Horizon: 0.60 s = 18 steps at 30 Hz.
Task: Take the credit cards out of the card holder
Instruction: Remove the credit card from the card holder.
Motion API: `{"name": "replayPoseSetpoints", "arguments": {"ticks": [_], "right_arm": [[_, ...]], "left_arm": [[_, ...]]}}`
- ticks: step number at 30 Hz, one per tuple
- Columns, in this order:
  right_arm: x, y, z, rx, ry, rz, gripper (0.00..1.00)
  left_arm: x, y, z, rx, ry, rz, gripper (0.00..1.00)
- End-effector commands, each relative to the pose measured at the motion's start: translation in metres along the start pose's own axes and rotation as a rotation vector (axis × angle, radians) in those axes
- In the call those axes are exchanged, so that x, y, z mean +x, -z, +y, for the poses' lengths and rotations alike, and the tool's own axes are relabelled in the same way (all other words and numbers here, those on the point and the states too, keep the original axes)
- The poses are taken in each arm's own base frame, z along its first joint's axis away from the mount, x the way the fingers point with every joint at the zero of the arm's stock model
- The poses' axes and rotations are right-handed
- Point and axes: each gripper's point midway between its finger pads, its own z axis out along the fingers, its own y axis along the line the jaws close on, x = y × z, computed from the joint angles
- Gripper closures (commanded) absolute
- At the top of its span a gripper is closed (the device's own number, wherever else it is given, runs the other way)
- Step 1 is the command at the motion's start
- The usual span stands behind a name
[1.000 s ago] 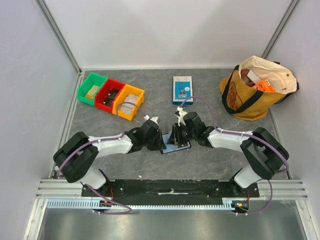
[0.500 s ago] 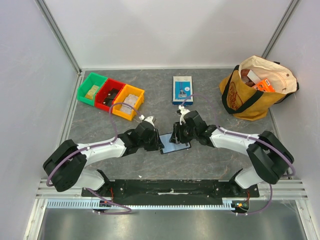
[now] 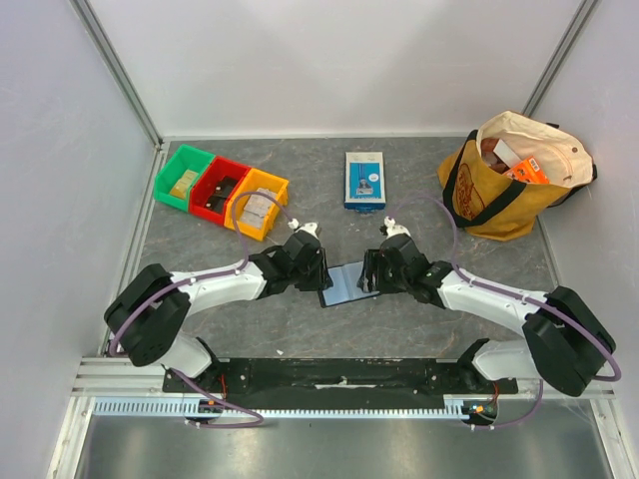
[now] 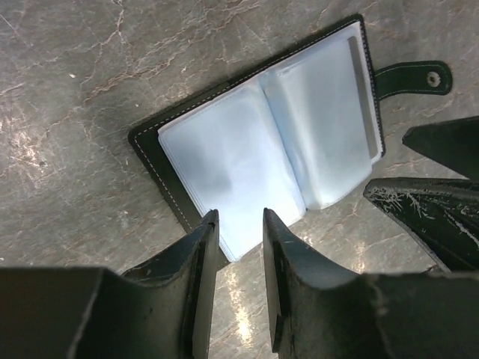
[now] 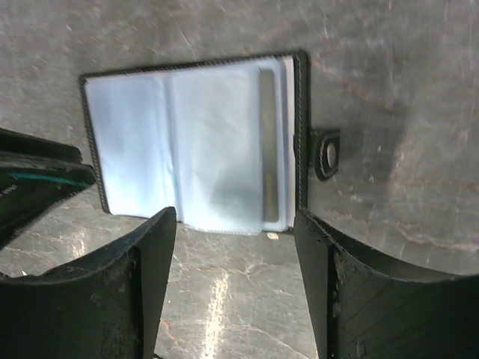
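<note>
Gleaming plastic sleeves (image 4: 247, 149), stitched card holder (image 4: 144, 137)

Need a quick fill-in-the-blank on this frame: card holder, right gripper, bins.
1. The card holder on the table is ___, not shut.
2. The right gripper has its jaws wide apart and holds ___.
3. The middle bin in the row of three is coloured ___.
Missing words: open; nothing; red.

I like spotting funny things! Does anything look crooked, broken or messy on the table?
Nothing looks broken or spilled. The card holder lies open and a bit crooked on the table, with its snap strap sticking out sideways. The yellow bag at the far right slumps, with stuff poking out the top.
</note>
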Motion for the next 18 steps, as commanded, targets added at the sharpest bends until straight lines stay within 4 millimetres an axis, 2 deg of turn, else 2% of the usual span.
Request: {"name": "replayPoseSetpoints", "arguments": {"ticks": [1,6,10,18], "right_arm": [[0.004,0.0,0.005,-0.022,-0.102,-0.024,0.28],[0.008,-0.004,0.012,-0.054,-0.109,-0.005,0.29],[0.008,-0.005,0.015,-0.06,-0.106,0.001,0.34],[0.015,-0.013,0.011,-0.034,-0.092,0.031,0.38]], "left_arm": [[-0.006,-0.006,0.002,-0.032,-0.069,-0.003,0.63],[0.001,-0.011,0.005,-0.042,-0.072,0.027,0.63],[0.006,-0.014,0.008,-0.043,-0.07,0.047,0.63],[0.009,-0.014,0.01,-0.043,-0.067,0.053,0.63]]}}
